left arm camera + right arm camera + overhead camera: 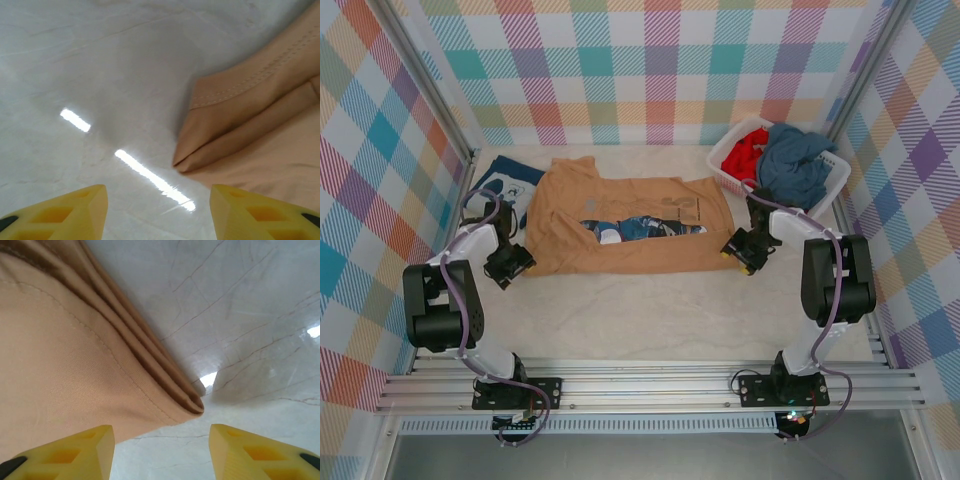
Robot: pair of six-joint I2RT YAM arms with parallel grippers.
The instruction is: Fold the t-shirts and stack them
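A pale marbled counter (640, 310) sits inside checked walls (650, 70). A tan t-shirt (630, 215) lies spread flat on it, between the two grippers. Its long axis runs sideways, from the left gripper (510, 262) across to the right gripper (745, 252). A narrow gap along its middle shows a dark blue-and-white print.

The left gripper hovers low over bare counter, its yellow fingers (75, 210) parted and holding nothing. Just ahead of it and to its right is a folded corner of the tan t-shirt, stitched hem up, not touching the fingers. Beyond this gripper, on the far left, a navy t-shirt (505, 180) with a white graphic lies flat, partly hidden by the arm.

The right gripper is likewise parted and empty. A layered folded corner of the tan t-shirt lies ahead of it and to its left, its point ending between the two fingers' lines but clear of them. To its right is bare counter.

Beyond the right gripper stands a white slatted basket (725, 160), just beside the tan t-shirt's far right corner. It holds a crumpled red t-shirt (745, 155) and a grey-blue t-shirt (795, 165) heaped over the rim.
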